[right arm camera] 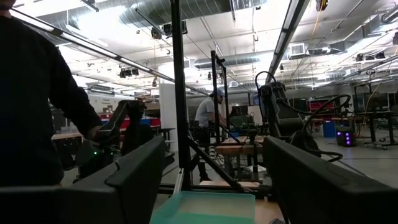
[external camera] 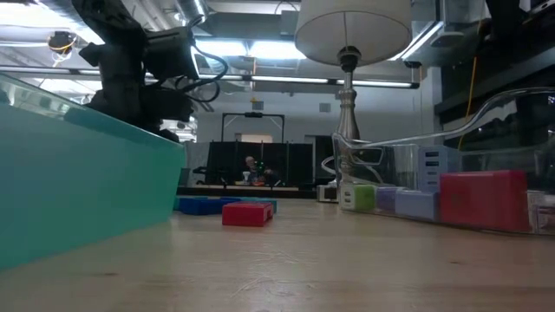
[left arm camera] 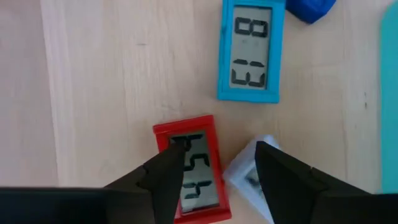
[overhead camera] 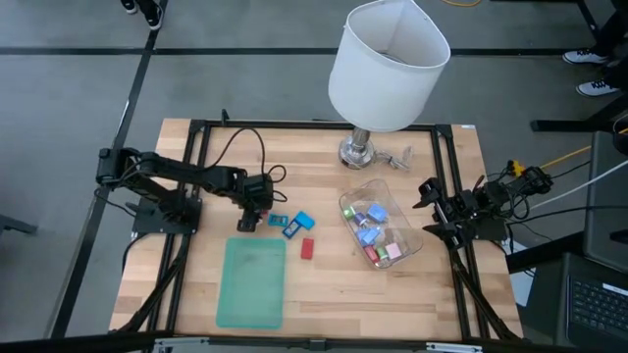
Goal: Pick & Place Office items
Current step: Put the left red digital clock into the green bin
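Closing on the right piece is the job now. The left gripper (left arm camera: 217, 152) has its fingers (left arm camera: 165, 180) parted, with nothing pinched as far as I can see. Low in the left wrist view one finger overlaps the red clock (left arm camera: 199, 186), and the other covers part of a white piece (left arm camera: 245, 177) that lies against the clock's side.

I would pick one target, centre the jaws on it and go down square, so the neighbour is not dragged along. The blue clock (left arm camera: 250, 50) sits higher in that frame, apart from both, and the tray (left arm camera: 390, 93) shows at its right edge. The right gripper (overhead camera: 429, 206) waits spread wide at the table's right, near the tub (overhead camera: 412, 250).
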`<action>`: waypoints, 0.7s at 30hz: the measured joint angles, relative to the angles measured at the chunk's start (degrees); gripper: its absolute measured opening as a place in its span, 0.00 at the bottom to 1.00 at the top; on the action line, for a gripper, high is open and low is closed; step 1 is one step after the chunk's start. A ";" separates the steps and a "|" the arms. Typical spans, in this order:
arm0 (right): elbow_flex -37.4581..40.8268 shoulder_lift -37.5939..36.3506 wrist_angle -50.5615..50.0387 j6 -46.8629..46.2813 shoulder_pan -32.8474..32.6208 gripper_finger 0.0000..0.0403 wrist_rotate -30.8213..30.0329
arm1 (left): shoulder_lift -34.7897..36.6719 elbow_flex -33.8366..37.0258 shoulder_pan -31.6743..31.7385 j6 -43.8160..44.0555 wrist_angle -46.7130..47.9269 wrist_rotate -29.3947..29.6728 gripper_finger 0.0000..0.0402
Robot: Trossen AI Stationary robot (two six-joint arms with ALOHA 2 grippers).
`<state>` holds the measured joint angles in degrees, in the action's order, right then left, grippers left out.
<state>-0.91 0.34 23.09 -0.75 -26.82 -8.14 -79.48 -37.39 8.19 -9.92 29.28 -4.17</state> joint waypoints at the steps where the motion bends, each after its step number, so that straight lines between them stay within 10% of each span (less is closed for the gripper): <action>1: 0.00 0.00 0.00 0.02 0.00 0.69 0.00 | 0.00 0.00 0.00 0.22 0.00 0.47 0.46; 21: 0.00 0.01 0.00 0.02 0.00 0.69 0.00 | -4.30 1.86 0.66 5.16 -3.31 5.78 0.61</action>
<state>-0.91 0.35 23.09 -0.73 -26.82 -8.14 -83.79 -35.53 8.84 -4.76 25.96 1.61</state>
